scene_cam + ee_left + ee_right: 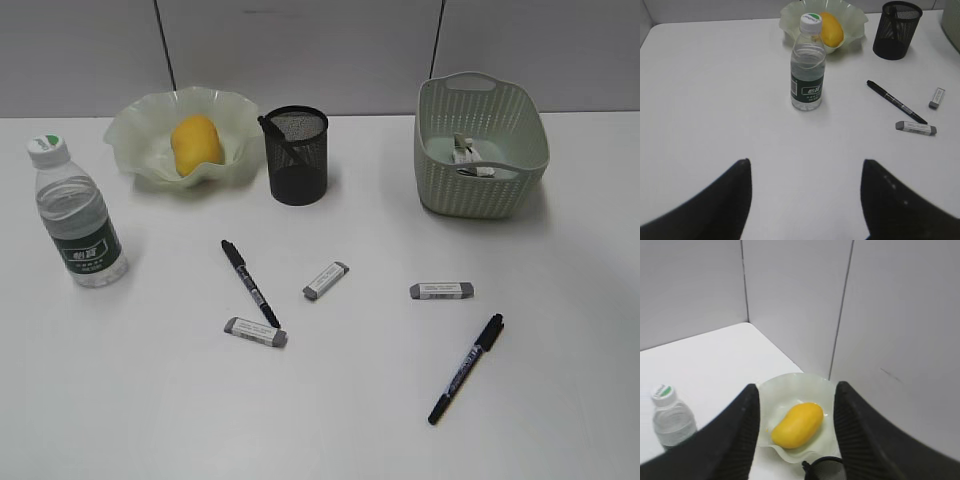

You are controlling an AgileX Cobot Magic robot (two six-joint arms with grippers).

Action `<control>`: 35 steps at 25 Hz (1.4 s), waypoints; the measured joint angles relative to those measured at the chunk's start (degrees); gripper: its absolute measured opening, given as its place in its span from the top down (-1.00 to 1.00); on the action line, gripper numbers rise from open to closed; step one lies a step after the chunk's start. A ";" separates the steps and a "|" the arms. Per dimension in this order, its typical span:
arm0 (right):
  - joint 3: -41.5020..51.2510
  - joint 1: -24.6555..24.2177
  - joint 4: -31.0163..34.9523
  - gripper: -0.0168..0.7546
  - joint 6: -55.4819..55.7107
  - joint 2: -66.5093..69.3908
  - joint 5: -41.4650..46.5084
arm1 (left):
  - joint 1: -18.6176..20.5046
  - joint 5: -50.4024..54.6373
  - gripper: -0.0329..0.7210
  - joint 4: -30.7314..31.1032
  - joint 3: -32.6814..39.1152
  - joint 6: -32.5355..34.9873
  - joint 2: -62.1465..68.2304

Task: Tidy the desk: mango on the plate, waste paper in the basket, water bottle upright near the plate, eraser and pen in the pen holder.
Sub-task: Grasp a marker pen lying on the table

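- On the desk (560, 300), the pen holder (297, 156) stands at the back, one pen inside it.
- The plate (183, 134) sits just left of the pen holder, the mango (196, 143) in it.
- The water bottle (77, 213) stands upright farther left of the pen holder and nearer the front.
- The basket (480, 145) lies well right of the pen holder, the waste paper (470, 158) inside.
- In front of the pen holder lie a pen (249, 283) and two erasers (326, 280) (255, 332).
- Front right of the pen holder lie a third eraser (442, 290) and a second pen (467, 368).
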 joint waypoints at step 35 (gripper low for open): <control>19.88 -12.12 89.33 -0.06 -91.89 -19.30 83.45 | 0.00 -0.06 -0.45 0.20 0.00 0.00 0.00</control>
